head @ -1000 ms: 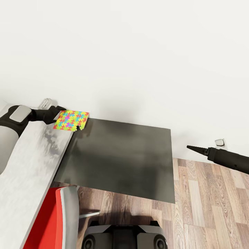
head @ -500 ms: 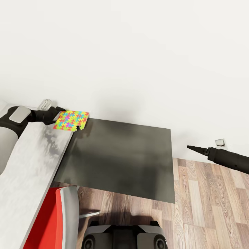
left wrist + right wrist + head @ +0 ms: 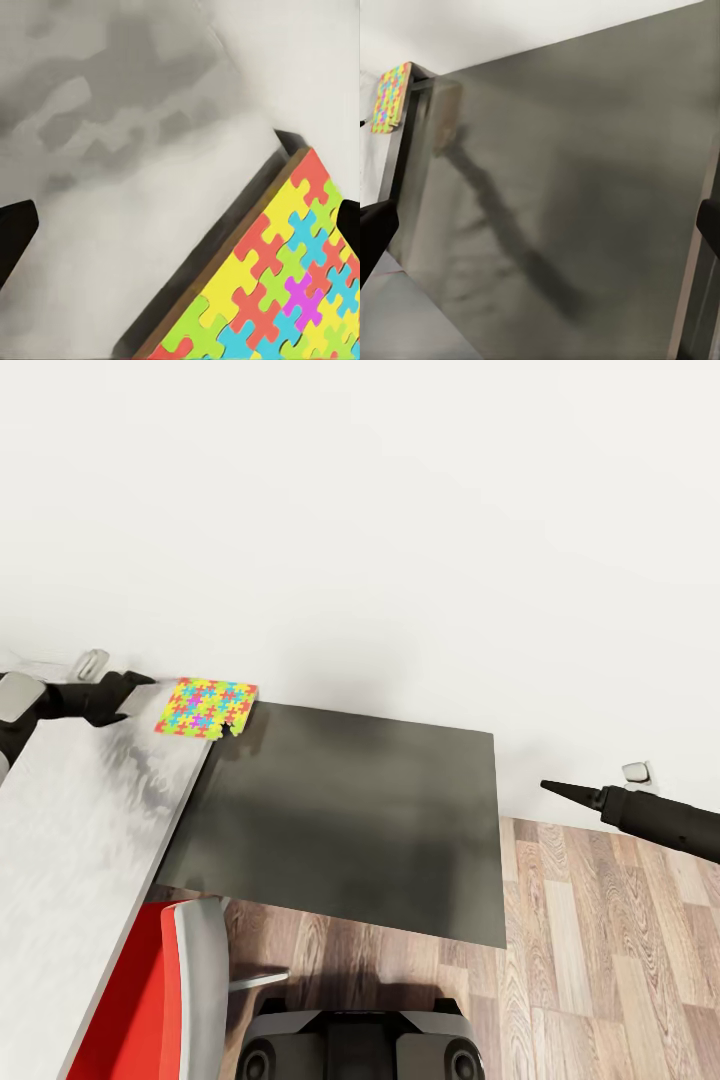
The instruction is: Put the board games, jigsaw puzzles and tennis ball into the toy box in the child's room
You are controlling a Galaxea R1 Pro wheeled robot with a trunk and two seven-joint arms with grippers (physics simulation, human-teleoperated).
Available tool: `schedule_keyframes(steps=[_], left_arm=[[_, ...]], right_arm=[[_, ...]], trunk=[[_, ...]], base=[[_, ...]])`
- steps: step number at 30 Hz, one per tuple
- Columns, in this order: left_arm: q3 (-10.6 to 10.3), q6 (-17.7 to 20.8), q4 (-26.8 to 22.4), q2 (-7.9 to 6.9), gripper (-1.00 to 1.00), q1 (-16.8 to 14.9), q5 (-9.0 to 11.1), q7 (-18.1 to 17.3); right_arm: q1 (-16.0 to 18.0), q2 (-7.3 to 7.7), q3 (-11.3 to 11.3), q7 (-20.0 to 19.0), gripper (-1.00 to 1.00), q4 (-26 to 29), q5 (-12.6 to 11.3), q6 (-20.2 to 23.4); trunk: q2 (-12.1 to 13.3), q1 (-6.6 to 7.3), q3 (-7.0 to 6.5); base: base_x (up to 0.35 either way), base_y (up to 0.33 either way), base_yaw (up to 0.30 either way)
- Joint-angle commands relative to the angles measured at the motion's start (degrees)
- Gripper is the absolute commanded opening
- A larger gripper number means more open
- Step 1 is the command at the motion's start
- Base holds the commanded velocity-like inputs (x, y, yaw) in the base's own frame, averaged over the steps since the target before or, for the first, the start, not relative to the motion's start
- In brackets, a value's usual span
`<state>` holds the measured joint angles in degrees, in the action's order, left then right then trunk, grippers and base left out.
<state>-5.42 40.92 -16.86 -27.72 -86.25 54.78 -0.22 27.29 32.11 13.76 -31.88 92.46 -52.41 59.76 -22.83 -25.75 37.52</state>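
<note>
The jigsaw puzzle [image 3: 205, 708] lies flat at the table's [image 3: 80, 830] far corner, left of centre, overhanging the dark cabinet [image 3: 350, 820]; the left gripper [image 3: 128, 690], jaws parted, sits just beside it; the right gripper [image 3: 560, 790], at right, cannot be judged.
</note>
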Motion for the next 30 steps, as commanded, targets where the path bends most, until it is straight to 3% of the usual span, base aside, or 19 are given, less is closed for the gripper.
schedule_keyframes(steps=[1, 9, 14, 18, 21, 22, 25, 26, 30], left_arm=[[-0.5, 0.1, -0.1, -0.67, 1.0, 0.1, 0.6, -0.4], [-0.5, 0.3, -2.5, -3.74, 1.0, 1.7, 2.9, -3.3], [-0.4, 1.6, -5.8, -4.51, 1.0, 2.6, 3.6, -4.0], [-0.5, 3.8, -10.3, -4.91, 1.0, 3.6, 5.3, -4.3], [-0.5, 5.2, -15.6, -5.13, 1.0, 4.7, 8.5, -4.1], [-0.5, 5.2, -15.6, -5.13, 1.0, 4.7, 8.5, -4.1], [-0.5, 6.1, -21.2, -5.27, 1.0, 6.0, 12.5, -3.6], [-0.5, 6.1, -21.2, -5.27, 1.0, 6.0, 12.5, -3.6], [-0.5, 7.4, -30.7, -5.26, 1.0, 9.6, 17.7, -1.2]], right_arm=[[0.0, 0.0, 0.1, -0.5, 1.0, 0.0, 0.4, 0.2], [-0.1, -0.45, 0.0, -0.7, 1.0, 0.0, 0.4, 0.2], [-0.2, -1.15, 0.0, -0.7, 1.0, -0.1, 0.5, 0.2], [-0.2, -1.65, 0.1, -0.7, 1.0, -0.1, 0.7, 0.2], [-0.2, -1.9, 0.1, -0.7, 1.0, -0.1, 0.7, 0.2], [-0.2, -1.9, 0.1, -0.7, 1.0, -0.1, 0.7, 0.2], [-0.2, -2.06, 0.0, -0.6, 1.0, -0.1, 0.8, 0.2], [-0.2, -2.06, 0.0, -0.6, 1.0, -0.1, 0.8, 0.2], [0.2, -2.4, -0.4, -0.1, 1.0, -1.8, 0.9, 0.2]], trunk=[[-0.1, -0.03, 0.07], [-0.1, -0.03, 0.07], [-0.1, -0.03, 0.07], [-0.1, -0.03, 0.07], [-0.1, -0.03, 0.07], [-0.1, -0.03, 0.07], [-0.1, -0.03, 0.07], [-0.1, -0.03, 0.07], [-0.1, -0.03, 0.07]], base=[[0.0, 0.0, 0.0], [0.0, 0.0, 0.0], [0.0, 0.0, 0.0], [0.0, 0.0, 0.0], [0.0, 0.0, 0.0], [0.0, 0.0, 0.0], [0.0, 0.0, 0.0], [0.0, 0.0, 0.0], [0.0, 0.0, 0.0]])
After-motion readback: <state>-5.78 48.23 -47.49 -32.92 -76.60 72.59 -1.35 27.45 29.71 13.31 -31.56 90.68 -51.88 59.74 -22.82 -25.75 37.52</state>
